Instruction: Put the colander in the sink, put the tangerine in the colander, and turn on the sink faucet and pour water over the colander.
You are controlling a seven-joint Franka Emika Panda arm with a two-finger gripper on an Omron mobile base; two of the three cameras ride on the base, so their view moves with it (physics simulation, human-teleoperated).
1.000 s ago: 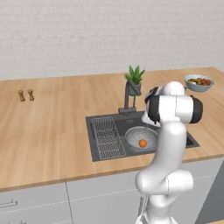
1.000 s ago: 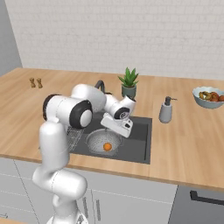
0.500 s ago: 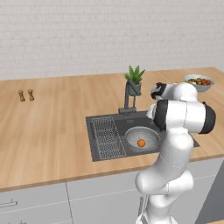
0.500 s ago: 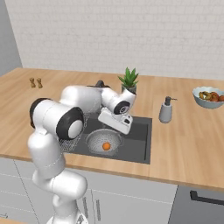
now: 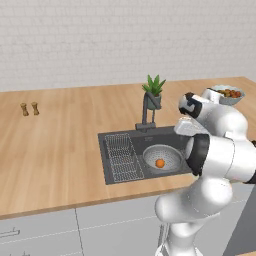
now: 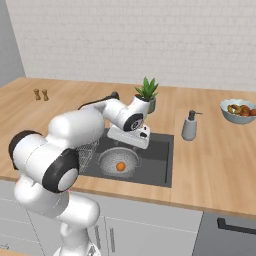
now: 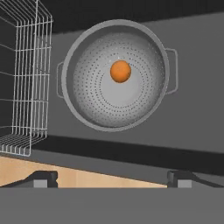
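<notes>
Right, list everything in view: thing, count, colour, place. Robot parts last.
sink: one, dark grey, set in the wooden counter.
colander: one, light grey, inside the sink.
tangerine: one, orange, inside the colander.
wire rack: one, pale wire, in the sink beside the colander.
sink faucet: one, dark grey, behind the sink.
plant: one, green in a dark pot, behind the faucet.
soap dispenser: one, grey, beside the sink.
fruit bowl: one, pale, on the counter.
shakers: two, brown, on the counter.
gripper: one, dark tips, open above the sink's edge.
</notes>
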